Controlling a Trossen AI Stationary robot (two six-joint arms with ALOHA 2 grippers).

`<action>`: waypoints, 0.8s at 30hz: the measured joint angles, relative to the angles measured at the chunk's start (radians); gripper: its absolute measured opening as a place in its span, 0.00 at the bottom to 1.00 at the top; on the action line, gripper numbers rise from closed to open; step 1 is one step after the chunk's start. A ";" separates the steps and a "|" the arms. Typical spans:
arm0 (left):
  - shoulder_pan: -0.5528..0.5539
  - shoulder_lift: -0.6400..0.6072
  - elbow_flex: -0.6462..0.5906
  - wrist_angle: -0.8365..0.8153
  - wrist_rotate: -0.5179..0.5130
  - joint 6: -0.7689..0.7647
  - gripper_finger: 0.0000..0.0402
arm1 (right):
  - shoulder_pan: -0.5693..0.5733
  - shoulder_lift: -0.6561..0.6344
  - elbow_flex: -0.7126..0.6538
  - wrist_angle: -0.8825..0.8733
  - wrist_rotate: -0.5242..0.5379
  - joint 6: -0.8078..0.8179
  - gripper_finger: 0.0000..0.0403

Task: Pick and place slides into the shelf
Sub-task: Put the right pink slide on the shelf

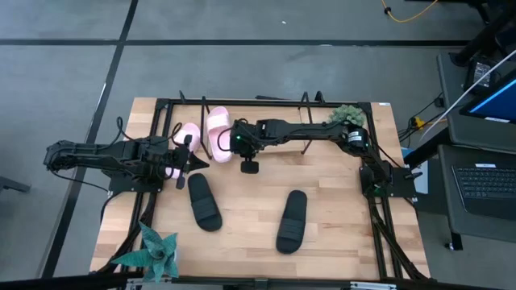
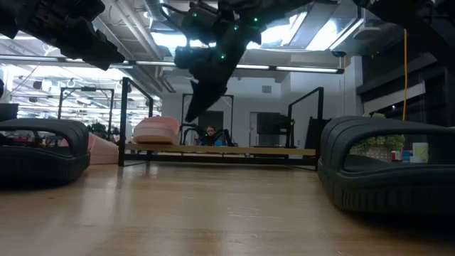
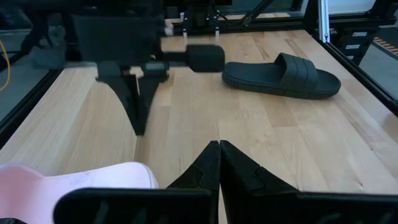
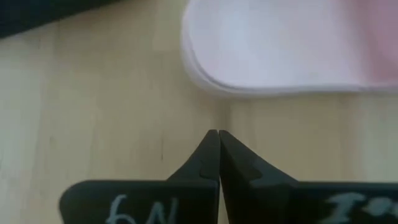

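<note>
One pale pink slide (image 1: 218,133) lies on the shelf's board (image 2: 234,150); it also shows in the low view (image 2: 156,130). The second pink slide (image 1: 185,137) lies by the shelf's left end, partly under my left gripper (image 1: 181,161), and shows in the left wrist view (image 3: 81,183). That gripper is shut and empty, raised above the slide. My right gripper (image 1: 250,167) is shut and empty and points down at the wood, just right of the first pink slide's near end (image 4: 280,50). Two black slides (image 1: 204,201) (image 1: 292,220) lie flat on the table.
The shelf's black rods (image 1: 266,101) run along the table's far edge. A green plant (image 1: 348,117) stands at the far right and a teal plant (image 1: 157,250) at the near left corner. Bare wood lies between the two black slides. A person (image 2: 210,134) sits far behind.
</note>
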 joint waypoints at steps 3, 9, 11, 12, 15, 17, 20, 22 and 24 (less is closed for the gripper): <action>0.000 0.000 0.000 0.000 0.000 0.000 0.00 | 0.005 0.000 -0.025 0.054 0.000 -0.013 0.00; 0.000 0.000 0.000 0.000 0.000 -0.002 0.00 | 0.005 0.000 -0.025 0.065 0.000 -0.011 0.00; 0.000 0.000 0.000 0.000 0.000 -0.002 0.00 | 0.006 0.000 -0.025 0.087 0.000 -0.008 0.00; 0.000 0.000 0.000 0.000 0.000 -0.002 0.00 | 0.009 0.004 -0.024 0.100 0.000 -0.009 0.00; 0.000 0.000 0.000 0.001 0.000 -0.002 0.00 | 0.016 0.011 -0.025 0.112 0.000 -0.017 0.00; 0.000 0.000 0.000 0.000 0.000 -0.002 0.00 | 0.020 0.015 -0.025 0.118 0.005 -0.023 0.00; 0.000 0.000 0.000 0.001 0.000 -0.002 0.00 | 0.018 0.016 -0.025 0.113 0.025 -0.011 0.00; 0.000 0.000 0.000 0.001 0.000 -0.002 0.00 | 0.017 0.016 -0.025 0.111 0.026 -0.010 0.00; 0.000 0.000 0.000 0.001 0.000 -0.002 0.00 | 0.017 0.016 -0.025 0.115 0.027 -0.008 0.00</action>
